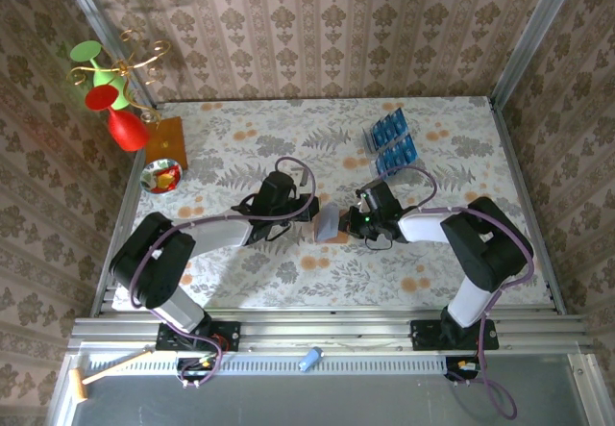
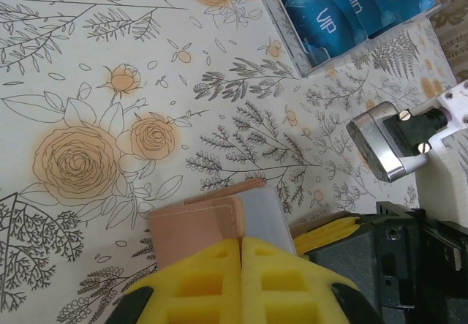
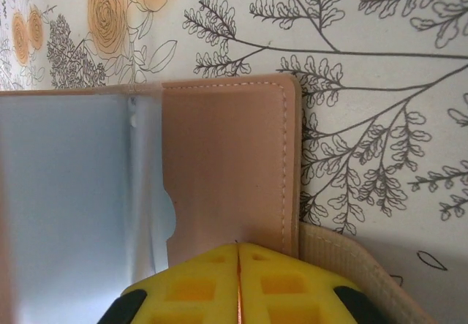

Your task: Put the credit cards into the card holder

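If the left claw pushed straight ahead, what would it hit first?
The left gripper is pinching the card holder, so that comes first; beyond it, probably only flowered table, though depth is unclear.

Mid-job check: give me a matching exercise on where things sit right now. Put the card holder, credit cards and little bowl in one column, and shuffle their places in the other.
Things:
1. card holder
2. credit cards
3. bowl

Places:
A. standing in the clear rack, far side, right of centre
B. near the table's left edge, beside the wooden board
C. mid-table, clamped by the left gripper and right gripper

Pairs: 1-C, 2-A, 3-B.
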`<action>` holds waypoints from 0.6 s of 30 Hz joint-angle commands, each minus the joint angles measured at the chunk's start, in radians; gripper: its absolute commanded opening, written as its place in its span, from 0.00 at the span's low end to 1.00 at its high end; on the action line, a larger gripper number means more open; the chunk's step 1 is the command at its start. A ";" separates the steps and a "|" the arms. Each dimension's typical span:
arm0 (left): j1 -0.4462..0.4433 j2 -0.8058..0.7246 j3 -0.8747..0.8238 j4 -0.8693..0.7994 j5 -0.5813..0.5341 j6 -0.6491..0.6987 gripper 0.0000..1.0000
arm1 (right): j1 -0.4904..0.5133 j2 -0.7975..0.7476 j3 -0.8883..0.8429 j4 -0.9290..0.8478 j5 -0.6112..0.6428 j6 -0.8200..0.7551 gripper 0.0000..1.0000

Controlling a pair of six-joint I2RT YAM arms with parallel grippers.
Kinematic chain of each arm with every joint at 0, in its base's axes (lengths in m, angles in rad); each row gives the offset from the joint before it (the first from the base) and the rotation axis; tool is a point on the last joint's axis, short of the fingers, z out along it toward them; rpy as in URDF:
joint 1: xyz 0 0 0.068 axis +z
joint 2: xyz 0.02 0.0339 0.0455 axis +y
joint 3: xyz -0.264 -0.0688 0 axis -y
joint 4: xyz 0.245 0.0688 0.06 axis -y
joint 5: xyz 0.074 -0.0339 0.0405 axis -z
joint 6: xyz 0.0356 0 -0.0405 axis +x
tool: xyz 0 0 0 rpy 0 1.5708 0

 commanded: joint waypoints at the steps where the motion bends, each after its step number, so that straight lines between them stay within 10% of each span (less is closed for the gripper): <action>1: -0.005 0.001 -0.013 -0.028 -0.045 0.001 0.00 | 0.005 0.043 -0.003 -0.097 0.042 -0.007 0.13; 18: 0.034 -0.158 -0.124 -0.068 -0.128 0.021 0.00 | -0.014 -0.288 0.085 -0.432 0.171 -0.084 0.49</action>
